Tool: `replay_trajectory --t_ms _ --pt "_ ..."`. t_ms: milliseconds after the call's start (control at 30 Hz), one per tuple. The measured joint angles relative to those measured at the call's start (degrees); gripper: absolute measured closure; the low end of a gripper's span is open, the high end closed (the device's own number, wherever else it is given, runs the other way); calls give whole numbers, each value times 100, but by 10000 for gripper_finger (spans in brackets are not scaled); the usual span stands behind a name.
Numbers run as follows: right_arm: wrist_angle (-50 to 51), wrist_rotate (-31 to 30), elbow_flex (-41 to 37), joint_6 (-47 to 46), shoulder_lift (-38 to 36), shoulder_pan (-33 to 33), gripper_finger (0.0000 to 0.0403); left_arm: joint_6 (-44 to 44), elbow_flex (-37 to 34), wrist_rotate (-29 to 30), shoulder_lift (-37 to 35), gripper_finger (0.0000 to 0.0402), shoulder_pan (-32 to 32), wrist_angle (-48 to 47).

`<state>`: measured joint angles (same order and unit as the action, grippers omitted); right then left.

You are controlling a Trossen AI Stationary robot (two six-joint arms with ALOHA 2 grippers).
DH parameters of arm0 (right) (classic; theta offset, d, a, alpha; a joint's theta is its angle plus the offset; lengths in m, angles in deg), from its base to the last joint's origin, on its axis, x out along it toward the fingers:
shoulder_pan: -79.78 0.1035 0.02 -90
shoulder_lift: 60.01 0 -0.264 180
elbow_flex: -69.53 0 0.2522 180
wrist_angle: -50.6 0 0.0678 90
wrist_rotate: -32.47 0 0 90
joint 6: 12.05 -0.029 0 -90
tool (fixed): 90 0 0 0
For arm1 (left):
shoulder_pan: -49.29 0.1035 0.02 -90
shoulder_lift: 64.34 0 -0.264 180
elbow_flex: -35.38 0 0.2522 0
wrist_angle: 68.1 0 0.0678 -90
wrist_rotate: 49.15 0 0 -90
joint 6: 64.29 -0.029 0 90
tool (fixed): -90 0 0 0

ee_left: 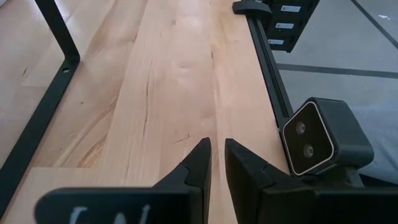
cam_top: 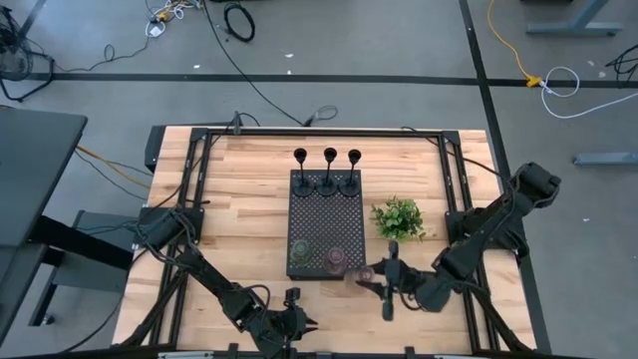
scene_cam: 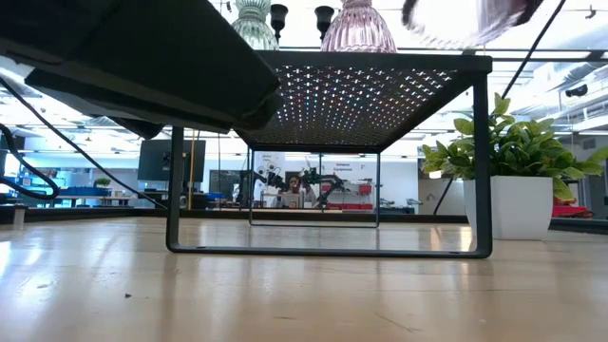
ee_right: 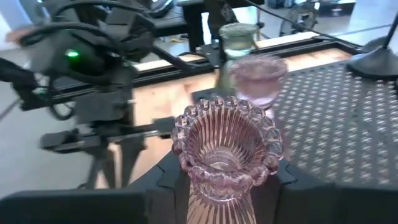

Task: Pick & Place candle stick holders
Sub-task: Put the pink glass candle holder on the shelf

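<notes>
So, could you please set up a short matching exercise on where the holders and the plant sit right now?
Things:
1. black holders
2. greenish glass holder
3. ribbed pink glass holder
4. plant

Places:
A. beside the tray, on the table
B. in the right tool
C. tray's far edge, in a row
D. tray's near edge

Pairs: 1-C, 2-D, 3-B, 4-A

Pinkish ribbed holder (ee_right: 222,155), black perforated tray (cam_top: 326,224)

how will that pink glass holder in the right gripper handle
The pink holder looks like ribbed glass, so probably rigid, fragile and fairly slippery. Its flared scalloped cup over a narrower stem suggests it may tip if the right gripper sets it down tilted.
</notes>
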<state>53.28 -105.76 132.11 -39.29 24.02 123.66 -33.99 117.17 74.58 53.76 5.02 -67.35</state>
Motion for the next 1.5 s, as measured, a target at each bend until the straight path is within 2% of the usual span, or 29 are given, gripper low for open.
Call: replay_trajectory --t_ms 233,533,967,1500 --pt "321 459 6 -129 -11 -489 291 3 0 0 0 351 0 -31" --pt "515 689 17 -13 -49 -687 291 3 0 0 0 351 -5 -26" --pt "898 555 13 -80 -181 -835 290 3 0 0 0 351 -11 -20" --pt "1075 680 13 -49 -186 -1147 289 3 -2 0 0 351 -20 -20"
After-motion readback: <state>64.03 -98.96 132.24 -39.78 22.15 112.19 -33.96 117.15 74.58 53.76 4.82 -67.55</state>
